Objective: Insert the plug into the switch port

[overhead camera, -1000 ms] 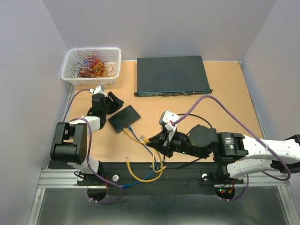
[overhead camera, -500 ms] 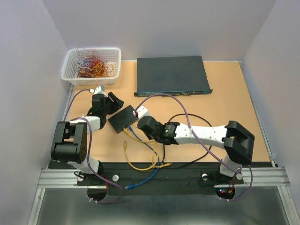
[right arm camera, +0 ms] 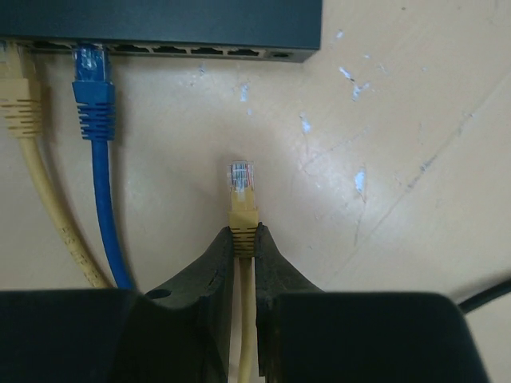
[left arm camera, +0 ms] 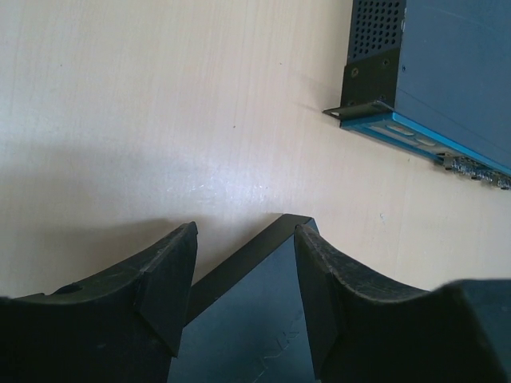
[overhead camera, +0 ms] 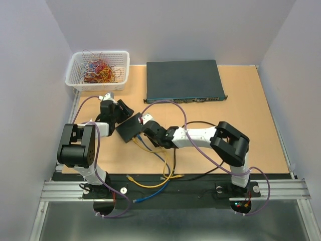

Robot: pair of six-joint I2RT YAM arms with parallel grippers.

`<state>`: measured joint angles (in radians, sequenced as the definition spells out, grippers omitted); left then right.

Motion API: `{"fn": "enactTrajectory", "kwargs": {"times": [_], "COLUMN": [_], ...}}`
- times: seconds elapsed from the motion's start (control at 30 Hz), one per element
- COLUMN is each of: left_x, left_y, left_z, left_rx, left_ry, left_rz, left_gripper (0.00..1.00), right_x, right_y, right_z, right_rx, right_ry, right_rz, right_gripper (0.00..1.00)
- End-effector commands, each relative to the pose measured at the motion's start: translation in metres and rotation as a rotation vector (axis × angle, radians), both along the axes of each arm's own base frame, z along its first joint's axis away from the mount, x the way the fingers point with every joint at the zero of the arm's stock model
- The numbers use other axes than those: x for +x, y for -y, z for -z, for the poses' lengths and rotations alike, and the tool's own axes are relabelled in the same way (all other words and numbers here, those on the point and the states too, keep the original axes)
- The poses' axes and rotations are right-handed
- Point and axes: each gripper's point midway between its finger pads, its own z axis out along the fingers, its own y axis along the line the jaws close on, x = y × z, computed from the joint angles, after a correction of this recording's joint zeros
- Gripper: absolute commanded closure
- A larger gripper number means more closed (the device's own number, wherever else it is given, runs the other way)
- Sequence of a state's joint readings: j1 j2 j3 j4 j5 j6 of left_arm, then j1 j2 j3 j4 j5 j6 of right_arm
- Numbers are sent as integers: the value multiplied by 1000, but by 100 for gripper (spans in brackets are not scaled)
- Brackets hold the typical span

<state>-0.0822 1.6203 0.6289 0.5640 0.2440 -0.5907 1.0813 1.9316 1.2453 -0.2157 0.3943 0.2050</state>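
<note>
The small black box (overhead camera: 131,127) lies left of centre. Its port row (right arm camera: 200,49) faces my right gripper. A yellow plug (right arm camera: 14,88) and a blue plug (right arm camera: 93,76) sit in two ports toward its left, with an empty one between them, and several ports to their right are empty. My right gripper (right arm camera: 245,235) is shut on a yellow plug (right arm camera: 242,182) that points at the port row a short way from it; from above it (overhead camera: 149,131) sits at the box's near edge. My left gripper (left arm camera: 243,239) is part open at the box's far corner (left arm camera: 271,239); it (overhead camera: 120,111) also shows from above.
The large grey-blue rack switch (overhead camera: 183,80) lies at the back and shows in the left wrist view (left arm camera: 447,72). A white basket (overhead camera: 98,70) of coloured wires stands back left. Yellow and blue cables (overhead camera: 150,181) trail toward the near edge. A black cable (overhead camera: 200,123) loops by the right arm.
My right arm has swung left across the table, carrying the yellow plug up to the box's port edge; the loose cables shifted. The left gripper has stayed at the box.
</note>
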Motion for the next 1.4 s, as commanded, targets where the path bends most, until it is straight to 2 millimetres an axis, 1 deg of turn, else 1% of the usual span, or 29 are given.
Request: {"fn": "enactTrajectory", "kwargs": {"times": [0.0, 0.07, 0.13, 0.17, 0.2, 0.23, 0.33, 0.4, 0.5, 0.6, 0.77, 0.83, 1.03, 1.17, 1.27, 1.37], "left_x": [7, 5, -2, -3, -7, -8, -12, -14, -17, -21, -23, -22, -23, -22, -22, -21], "left_y": [0, 0, -1, -1, -3, -3, -3, -3, -2, -2, -1, 0, 1, 0, 0, -1], "left_z": [-12, -9, -2, -4, 0, -1, 2, 3, 0, 1, 2, 2, 2, 2, 3, 2], "left_rx": [-3, -6, -9, -7, -6, -4, -4, -9, -21, -25, -28, -32, -33, -30, -30, -31], "left_ry": [34, 24, -4, -1, -15, -13, -24, -34, -35, -45, -53, -52, -52, -53, -55, -52], "left_rz": [7, 2, -3, -4, -11, -11, -15, -19, -23, -21, -16, -15, -10, -12, -12, -16], "left_gripper": [38, 38, 39, 39, 39, 39, 39, 39, 39, 39, 40, 40, 40, 40, 40, 40], "right_x": [16, 19, 24, 27, 29, 34, 37, 37, 37, 37, 29, 28, 30, 24, 17, 14], "right_y": [-33, -36, -39, -39, -41, -38, -41, -46, -54, -63, -74, -75, -77, -81, -80, -74], "right_z": [-20, -14, -13, -13, -11, -9, -7, -8, -14, -18, -20, -22, -19, -22, -22, -25], "right_rx": [96, 93, 98, 97, 103, 107, 121, 132, 153, 177, 208, 216, 212, 231, 219, 203], "right_ry": [52, 51, 54, 56, 47, 40, 21, 11, 10, -1, -40, -44, -42, -69, -76, -77], "right_rz": [-15, -12, -3, 4, 8, 19, 15, -2, -22, -42, -92, -96, -86, -106, -125, -120], "right_gripper": [100, 99, 100, 100, 100, 99, 100, 100, 99, 100, 100, 99, 100, 100, 99, 100]}}
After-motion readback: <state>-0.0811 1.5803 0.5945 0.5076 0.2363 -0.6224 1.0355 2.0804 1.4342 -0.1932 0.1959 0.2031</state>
